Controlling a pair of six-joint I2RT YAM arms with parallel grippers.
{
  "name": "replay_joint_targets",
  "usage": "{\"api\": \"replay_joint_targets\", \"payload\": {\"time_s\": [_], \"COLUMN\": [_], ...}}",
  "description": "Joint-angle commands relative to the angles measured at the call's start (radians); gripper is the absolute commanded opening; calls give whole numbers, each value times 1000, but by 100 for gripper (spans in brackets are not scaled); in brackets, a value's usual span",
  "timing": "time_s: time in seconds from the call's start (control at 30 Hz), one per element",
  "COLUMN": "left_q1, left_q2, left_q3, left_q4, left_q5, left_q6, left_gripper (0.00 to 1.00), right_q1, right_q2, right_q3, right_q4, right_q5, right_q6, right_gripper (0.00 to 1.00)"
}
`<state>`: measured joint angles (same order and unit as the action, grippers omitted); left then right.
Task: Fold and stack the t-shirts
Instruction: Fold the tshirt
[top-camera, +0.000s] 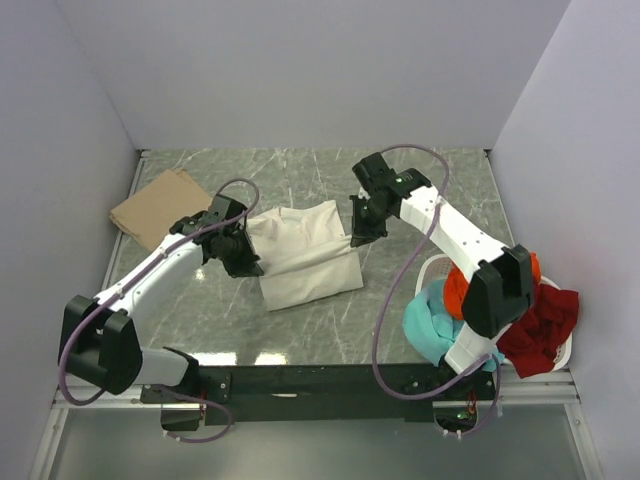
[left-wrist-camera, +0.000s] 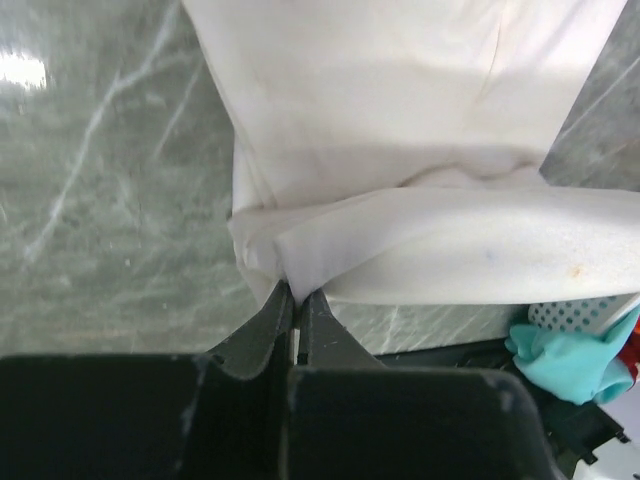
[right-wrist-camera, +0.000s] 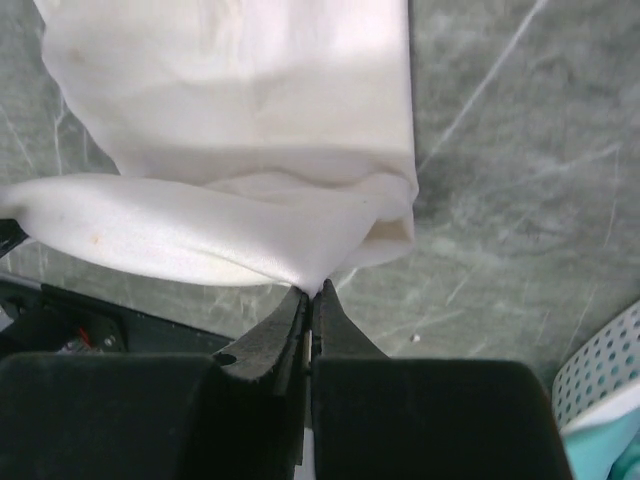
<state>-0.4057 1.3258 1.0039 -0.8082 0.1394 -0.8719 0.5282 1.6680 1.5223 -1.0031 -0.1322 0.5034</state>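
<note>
The cream-white t-shirt (top-camera: 305, 250) lies partly folded at the middle of the marble table. My left gripper (top-camera: 248, 262) is shut on its left edge; in the left wrist view the jaws (left-wrist-camera: 296, 292) pinch a lifted fold of the cream cloth (left-wrist-camera: 400, 120). My right gripper (top-camera: 357, 232) is shut on the shirt's right edge; in the right wrist view the jaws (right-wrist-camera: 313, 290) pinch the cloth (right-wrist-camera: 250, 120). The tan t-shirt (top-camera: 158, 205) lies folded at the far left. Teal (top-camera: 432, 322), orange (top-camera: 458, 290) and dark red (top-camera: 545, 325) shirts sit in the basket.
The white plastic basket (top-camera: 435, 268) stands at the near right beside the right arm's base; its perforated wall shows in the right wrist view (right-wrist-camera: 605, 360). Grey walls enclose the table on three sides. The black base rail (top-camera: 320, 380) runs along the near edge.
</note>
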Motion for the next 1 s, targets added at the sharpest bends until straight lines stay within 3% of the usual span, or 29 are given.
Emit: {"api": "replay_joint_targets", "payload": {"time_s": [0.0, 0.6, 0.97], "left_q1": [37, 220, 286], "left_q2": [56, 275, 407], "left_q3": [50, 188, 266], "left_q4": [55, 191, 267], "left_q5": [2, 69, 111], "left_q6": [68, 178, 225], "left_gripper": [0, 0, 0], "right_q1": [-33, -96, -109], "right_q2": [45, 390, 541], "right_q3": [110, 496, 616], "right_q4": [37, 67, 113], "right_q5": [88, 111, 105], "right_q6": [-46, -120, -123], "right_gripper": [0, 0, 0]}}
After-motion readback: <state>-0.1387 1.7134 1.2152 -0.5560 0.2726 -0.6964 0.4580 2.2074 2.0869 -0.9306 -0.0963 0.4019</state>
